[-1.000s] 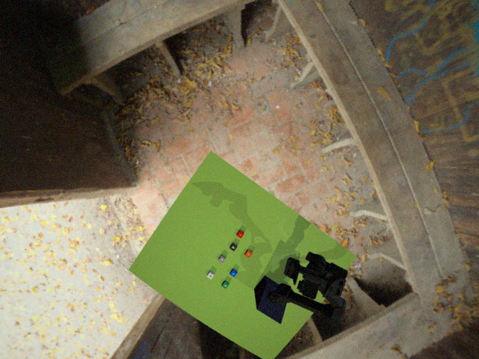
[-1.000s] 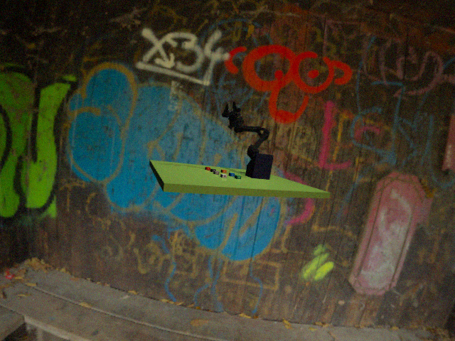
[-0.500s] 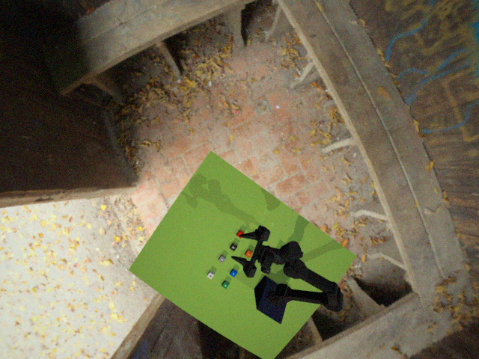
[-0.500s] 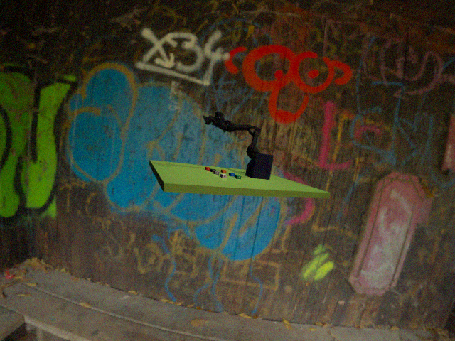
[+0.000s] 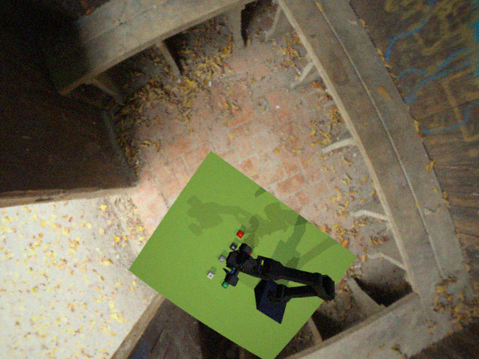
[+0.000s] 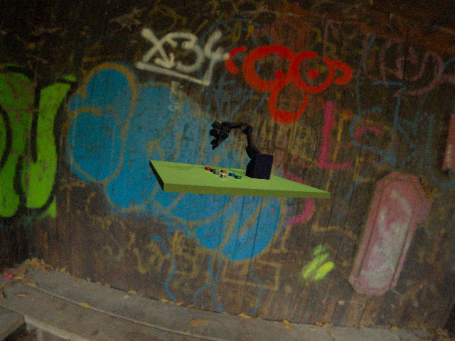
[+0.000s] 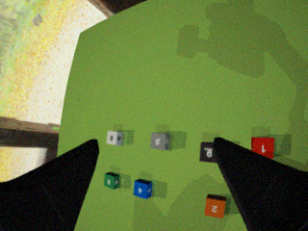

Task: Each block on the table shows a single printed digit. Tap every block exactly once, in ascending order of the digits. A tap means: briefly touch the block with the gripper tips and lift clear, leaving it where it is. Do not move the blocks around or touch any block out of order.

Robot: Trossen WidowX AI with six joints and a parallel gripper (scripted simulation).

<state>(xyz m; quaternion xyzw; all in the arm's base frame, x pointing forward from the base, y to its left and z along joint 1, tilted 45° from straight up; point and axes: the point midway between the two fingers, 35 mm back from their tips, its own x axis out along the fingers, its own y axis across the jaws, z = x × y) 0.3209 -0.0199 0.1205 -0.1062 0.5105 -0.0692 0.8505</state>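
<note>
My gripper (image 7: 157, 145) is open and empty, high above the table in the exterior view. In the wrist view, a red block (image 7: 263, 146) (image 5: 240, 233) (image 6: 207, 168) shows 1, an orange block (image 7: 215, 207) (image 6: 223, 170) shows 2, and a blue block (image 7: 142, 189) (image 6: 232, 174) shows 4. A black block (image 7: 206, 152) (image 5: 233, 246) is partly behind the right finger; its digit looks like 9 or 6. A grey block (image 7: 160, 141) (image 5: 221, 258), a white block (image 7: 115, 138) (image 5: 210, 274) and a green block (image 7: 112, 181) (image 5: 224, 285) have digits too blurred to tell.
The blocks stand apart on the green table (image 5: 174, 247) (image 6: 190, 185) (image 7: 130, 87). The arm's dark base box (image 5: 266, 301) (image 6: 261, 167) stands on the table, beyond the blue and green blocks. The arm hides part of the table in the top view and casts shadows across it.
</note>
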